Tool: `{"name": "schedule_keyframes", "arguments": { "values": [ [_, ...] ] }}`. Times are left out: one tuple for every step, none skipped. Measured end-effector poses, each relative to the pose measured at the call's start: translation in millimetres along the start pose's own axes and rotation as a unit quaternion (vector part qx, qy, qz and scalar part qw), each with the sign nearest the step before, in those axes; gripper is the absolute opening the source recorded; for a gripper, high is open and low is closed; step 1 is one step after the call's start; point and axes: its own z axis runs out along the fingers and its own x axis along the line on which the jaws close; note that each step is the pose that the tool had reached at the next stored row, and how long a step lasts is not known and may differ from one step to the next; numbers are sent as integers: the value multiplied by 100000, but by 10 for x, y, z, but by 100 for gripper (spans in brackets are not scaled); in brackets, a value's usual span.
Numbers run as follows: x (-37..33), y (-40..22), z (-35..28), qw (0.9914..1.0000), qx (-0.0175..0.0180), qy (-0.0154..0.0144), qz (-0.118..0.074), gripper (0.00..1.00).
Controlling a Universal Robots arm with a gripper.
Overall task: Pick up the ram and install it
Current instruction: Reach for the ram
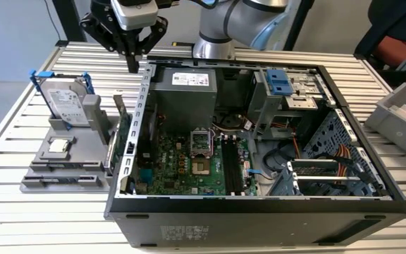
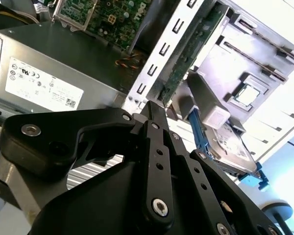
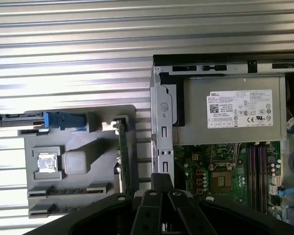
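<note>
The slatted table (image 1: 19,222) carries an open case (image 1: 259,211). The gripper (image 1: 132,67) hangs over the case's side wall, near a corner. Its fingers are pressed together tip to tip and pinch nothing; in both wrist views they meet in a single point.

Inside the case, just below and beside the gripper, sits the power supply (image 1: 182,95). Beyond it, farther from the gripper, lies the motherboard (image 1: 182,169) with its black slots (image 1: 230,166).

On the gripper's other side, outside the wall, a grey holder (image 1: 83,182) rests on the table. A drive (image 1: 65,103) with blue clips stands upright in the holder, near the gripper. A green card (image 1: 124,143) stands on edge below the gripper, just beside the wall.

The ram (image 1: 323,168) stands on edge in the holder, outside the case. A small chip (image 1: 61,145) lies on the holder, below the drive.
</note>
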Motion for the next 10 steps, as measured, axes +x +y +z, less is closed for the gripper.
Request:
{"name": "schedule_keyframes", "arguments": {
  "values": [
    [38,-3,0,100000,-4,-4,3,0],
    [57,-4,-1,100000,-1,-2,0,0],
    [79,-6,-2,100000,0,0,-3,0],
    [101,-7,-2,100000,-2,-2,-4,0],
    [126,-9,-3,100000,3,2,0,0],
    [148,-10,-3,100000,0,-1,0,0],
    [168,-12,-4,100000,-1,-3,2,0],
    [189,-13,-4,100000,2,0,3,0],
    [210,-15,-4,100000,0,-1,4,0],
    [230,-16,-5,100000,-5,-2,3,0]
  ]
}}
